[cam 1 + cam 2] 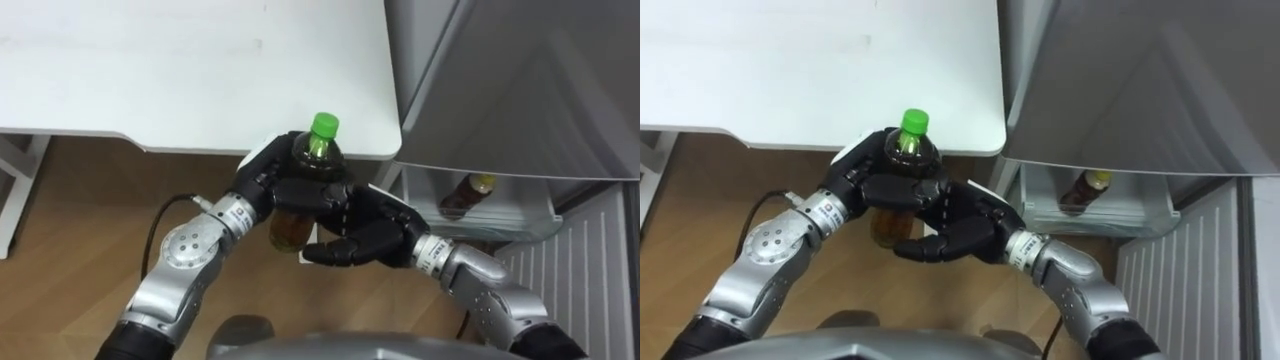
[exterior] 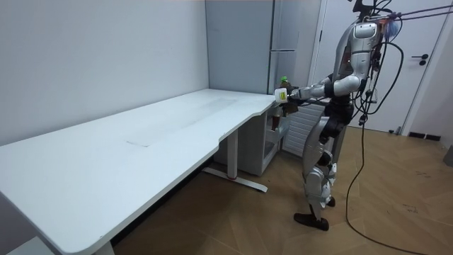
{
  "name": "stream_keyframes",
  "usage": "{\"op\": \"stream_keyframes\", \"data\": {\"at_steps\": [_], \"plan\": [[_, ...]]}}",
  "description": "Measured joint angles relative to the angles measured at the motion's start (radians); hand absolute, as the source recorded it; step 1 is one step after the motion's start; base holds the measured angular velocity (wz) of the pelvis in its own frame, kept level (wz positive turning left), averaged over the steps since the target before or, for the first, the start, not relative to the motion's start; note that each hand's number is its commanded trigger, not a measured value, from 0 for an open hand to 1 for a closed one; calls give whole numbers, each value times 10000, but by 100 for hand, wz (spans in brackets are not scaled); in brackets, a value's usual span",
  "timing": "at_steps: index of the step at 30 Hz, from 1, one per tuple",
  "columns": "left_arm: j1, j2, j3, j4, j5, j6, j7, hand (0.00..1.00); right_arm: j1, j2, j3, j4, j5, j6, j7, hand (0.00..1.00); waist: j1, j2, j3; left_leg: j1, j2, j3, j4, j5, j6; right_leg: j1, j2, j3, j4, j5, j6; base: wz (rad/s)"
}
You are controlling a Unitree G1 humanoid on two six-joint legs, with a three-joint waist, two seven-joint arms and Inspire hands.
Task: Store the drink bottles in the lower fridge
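Left eye view, closest in: the left hand [image 1: 262,180] is clamped round the middle of a clear plastic bottle [image 1: 316,150], which stands upright in the air just in front of the desk corner. It has a bright green cap, a rounded shoulder and amber-brown drink showing below the fingers. The right hand [image 1: 375,235] sits just under and beside it, palm turned up, fingers loosely bent and not closed round it. Behind them is the rounded corner of the white desk [image 1: 200,70], with wooden floor [image 1: 80,230] beneath. Further right the grey fridge [image 1: 520,90] has its lower compartment open, and a brown bottle with a yellow cap [image 1: 466,195] lies inside
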Motion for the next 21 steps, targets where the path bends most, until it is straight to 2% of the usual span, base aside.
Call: {"op": "stream_keyframes", "data": {"at_steps": [8,12,16,21], "plan": [[-4,-53,-61,-114,0,0,-42,100,48,-87,191,420,-74,6,538,0,-115,35,0,85,0,-22,-4,-7,2,103,-1,-39,5,0,3,1],[-3,-20,-129,-491,9,0,-39,100,54,-61,204,501,-82,-4,618,0,-262,122,46,32,-6,-27,11,-11,10,44,-1,-23,-7,-2,5,0],[-3,-6,-307,-980,12,-12,-33,100,88,-93,217,515,-81,4,734,0,-270,115,40,46,-6,-30,-1,-11,10,27,16,-13,-132,-13,18,0],[-3,10,-332,-1066,12,-26,-33,100,118,-123,216,519,-81,4,768,0,-269,82,19,46,-11,-29,3,-10,8,38,16,-32,-150,-11,19,0]]}}
